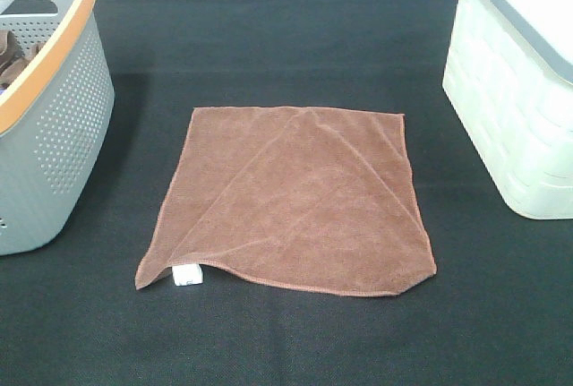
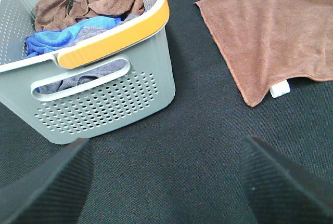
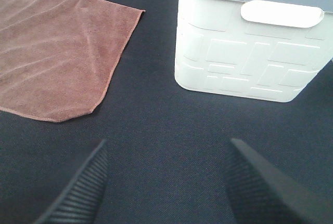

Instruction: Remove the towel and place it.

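Peeking from under the towel [image 1: 295, 202], its half-hidden white tag [image 1: 186, 275].

Rust-brown square microfibre towel [image 1: 295, 202] with a white tag [image 1: 186, 275], black cloth counter [image 1: 269, 46], grey perforated orange-rimmed plastic basket [image 1: 63, 126], cream block-patterned plastic bin [image 1: 510, 117].

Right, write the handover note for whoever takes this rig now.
Left gripper: open, empty, above the black cloth-covered table near the grey basket.
Right gripper: open, empty, near the white bin.
Towel: spread flat mid-table between basket and bin, white tag at its near corner.
Done: towel is out and laid down.
Left: apparently nothing; other cloths remain in the basket.
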Controlling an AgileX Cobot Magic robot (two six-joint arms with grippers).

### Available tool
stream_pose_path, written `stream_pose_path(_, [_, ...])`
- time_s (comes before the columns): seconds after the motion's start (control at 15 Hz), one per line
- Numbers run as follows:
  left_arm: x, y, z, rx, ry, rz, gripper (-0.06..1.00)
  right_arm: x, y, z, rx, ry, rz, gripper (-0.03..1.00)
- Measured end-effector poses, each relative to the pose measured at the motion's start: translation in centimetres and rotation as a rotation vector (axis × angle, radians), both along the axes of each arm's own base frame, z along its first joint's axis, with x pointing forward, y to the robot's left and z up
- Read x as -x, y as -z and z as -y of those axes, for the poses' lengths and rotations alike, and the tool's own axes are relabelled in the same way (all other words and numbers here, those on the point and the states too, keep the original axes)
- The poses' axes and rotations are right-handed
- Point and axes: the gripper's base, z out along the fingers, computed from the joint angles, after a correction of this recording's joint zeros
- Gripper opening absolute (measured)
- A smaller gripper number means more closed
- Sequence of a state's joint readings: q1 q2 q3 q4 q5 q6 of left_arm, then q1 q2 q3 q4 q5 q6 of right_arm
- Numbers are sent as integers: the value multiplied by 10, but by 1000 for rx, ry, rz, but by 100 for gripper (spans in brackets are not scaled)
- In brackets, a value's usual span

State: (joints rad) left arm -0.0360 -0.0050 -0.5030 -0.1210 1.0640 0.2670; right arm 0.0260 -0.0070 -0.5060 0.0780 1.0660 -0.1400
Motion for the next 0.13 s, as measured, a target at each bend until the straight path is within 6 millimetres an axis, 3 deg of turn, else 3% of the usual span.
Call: stream_pose_path(0.13, [0,0,0,0,0,0,74,0,0,0,-1,-1,0,62])
